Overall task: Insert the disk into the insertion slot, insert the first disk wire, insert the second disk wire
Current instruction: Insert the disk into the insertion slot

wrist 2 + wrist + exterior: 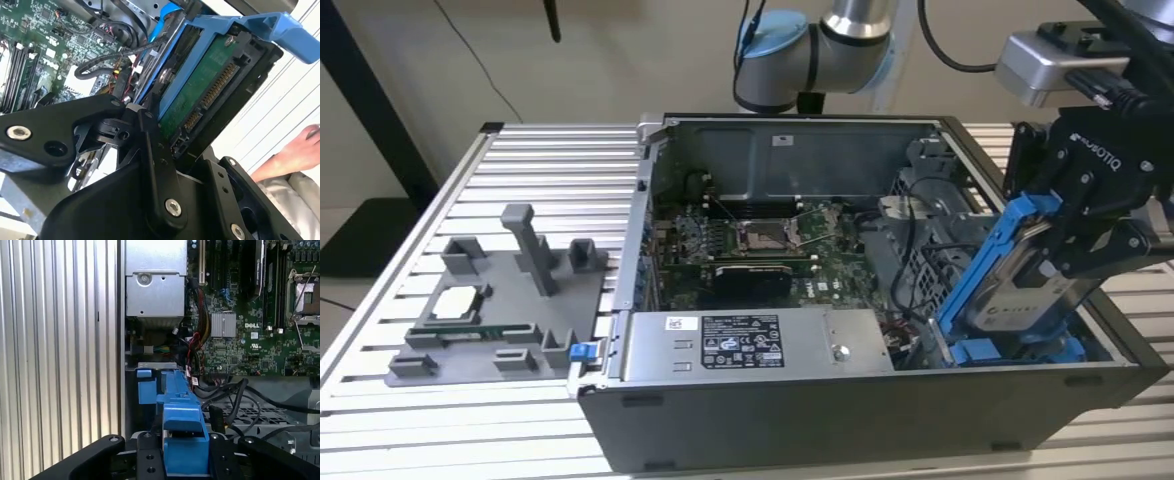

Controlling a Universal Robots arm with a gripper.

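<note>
Note that the gripper point(1083, 258) has its jaws clamped on the disk point(1025, 292) and holds it tilted in its blue carrier point(998, 250). The disk hangs over the insertion slot point(934, 268) at the exterior view's right of the open computer case point(854, 420). Its lower end appears to be just inside the bay.

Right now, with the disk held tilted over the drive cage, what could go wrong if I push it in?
1. The disk, clamped in the robot hand, leans over the insertion slot; pushed askew, its blue carrier could jam in the cage.
2. The black cables lie beside the bay and might get pinched.
3. A person's hand shows close by in the second wrist view; a quick swing could strike it.
</note>
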